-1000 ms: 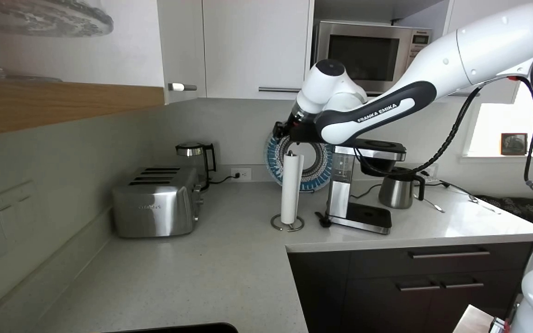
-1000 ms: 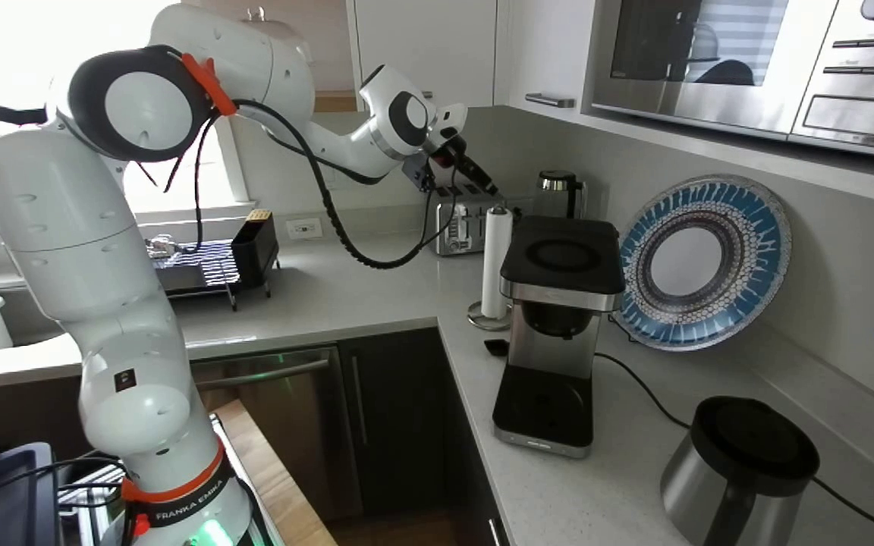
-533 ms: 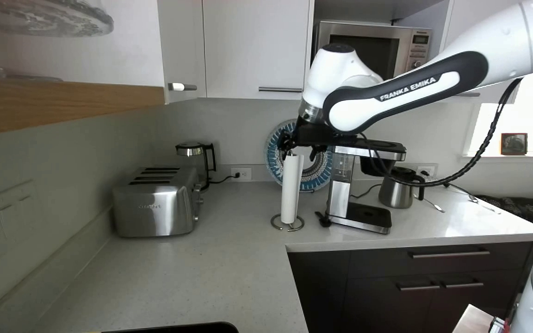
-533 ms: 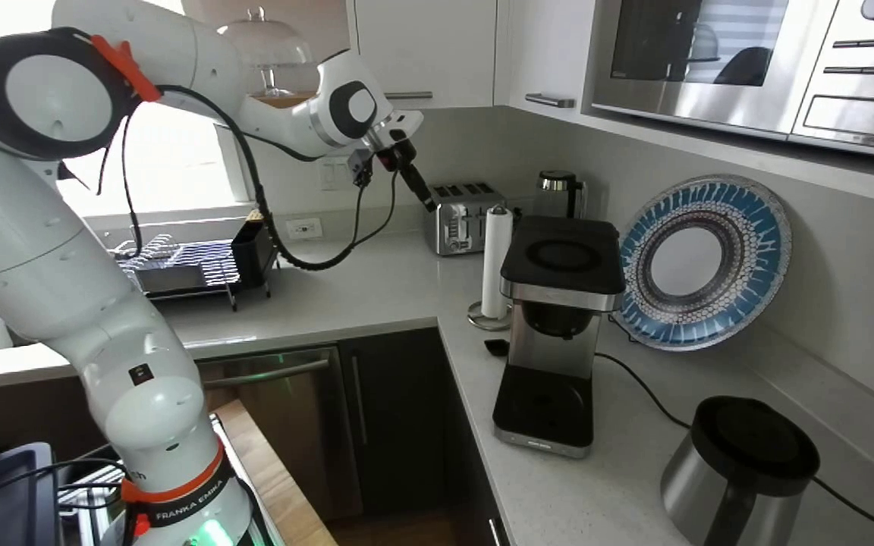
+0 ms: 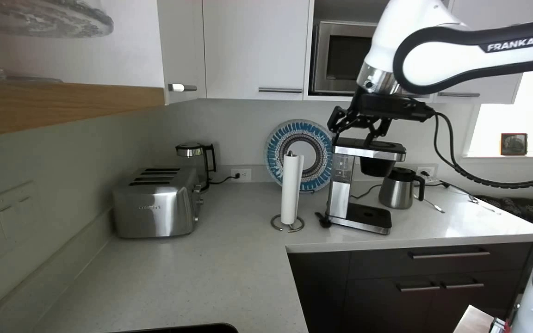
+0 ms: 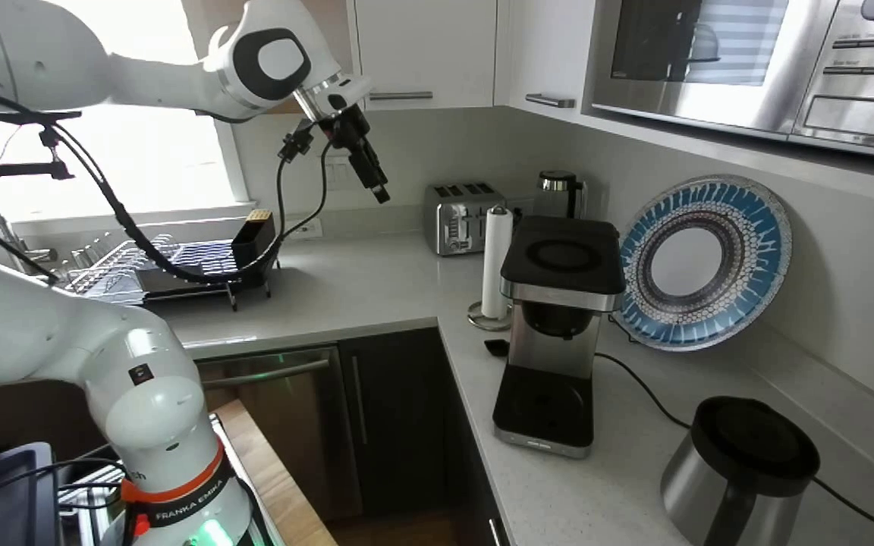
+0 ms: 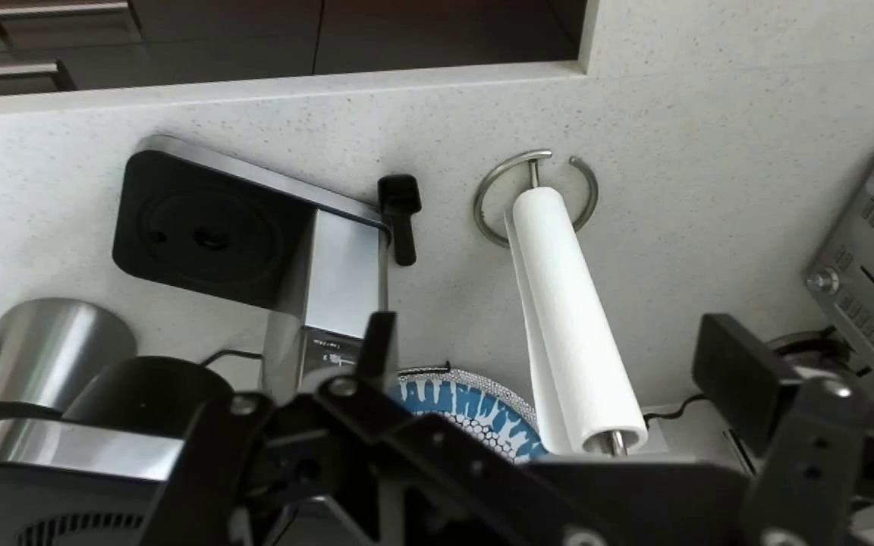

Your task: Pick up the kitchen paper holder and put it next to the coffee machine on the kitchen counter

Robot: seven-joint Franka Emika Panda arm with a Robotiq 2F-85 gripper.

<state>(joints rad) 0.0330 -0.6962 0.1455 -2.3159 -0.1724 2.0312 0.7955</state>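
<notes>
Closest to the wrist camera, the black end effector (image 7: 557, 356) is holding its two fingers (image 7: 740, 379) spread wide, with a clear gap between them. In an exterior view, the Franka arm (image 6: 274, 61) is carrying it in mid-air, apart from the things on the light grey tabletop (image 5: 220, 263). Beyond that gap, the kitchen paper holder (image 7: 577, 318) is standing upright on the tabletop, its slim white roll (image 5: 291, 189) rising from a metal ring base (image 7: 480, 201). It is standing near the drip coffee machine (image 6: 551, 353), and a black coffee scoop (image 7: 400, 201) is lying between the two, just beside the machine. The steel coffee pot (image 6: 740, 485), lidded in black, is resting on the tabletop near the machine. In an exterior view, a round plate (image 5: 310, 155) with a blue-patterned rim is leaning back behind the holder and the machine. Farther along, a four-slot steel toaster (image 5: 155, 208) is sitting apart from the holder, and a black-handled kettle (image 6: 554, 199) is standing close to the toaster. Above, a steel microwave (image 6: 740, 98) is sitting among white cabinets (image 5: 255, 51). Farther still, a small framed picture (image 5: 514, 144) is standing by the window (image 5: 493, 125).
</notes>
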